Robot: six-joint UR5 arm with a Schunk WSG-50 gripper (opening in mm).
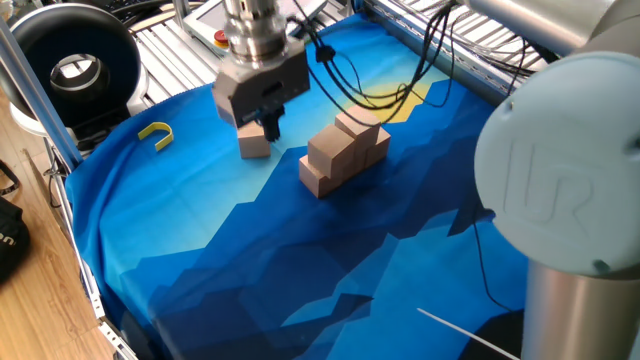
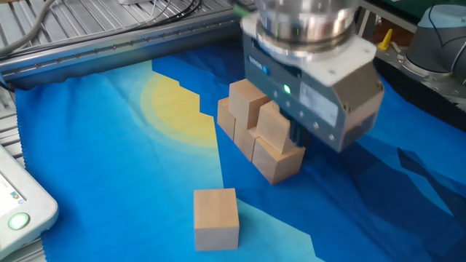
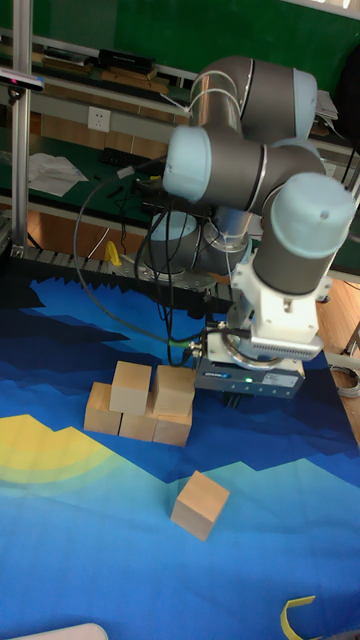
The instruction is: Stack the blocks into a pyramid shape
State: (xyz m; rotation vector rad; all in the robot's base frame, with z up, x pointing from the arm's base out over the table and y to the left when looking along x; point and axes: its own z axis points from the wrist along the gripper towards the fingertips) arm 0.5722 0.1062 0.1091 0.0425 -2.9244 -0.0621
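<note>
Hanging over the blue cloth (image 1: 250, 250), the gripper (image 1: 271, 124) hid part of the lone block (image 1: 253, 145) in one fixed view, and its dark fingertips could not be read as apart or together; nothing showed between them. Left of that lone block lay a small yellow hook (image 1: 157, 133). To the right of the lone block stood the stack of blocks (image 1: 344, 152), three on the cloth and two on top, though the gripper body cut off its far end in the other fixed view. The lone block (image 2: 216, 217) sat well apart from the stack (image 2: 256, 133), nearer that camera. A raised "UR" mark was faintly legible on the arm's grey joint cap (image 1: 560, 190).
</note>
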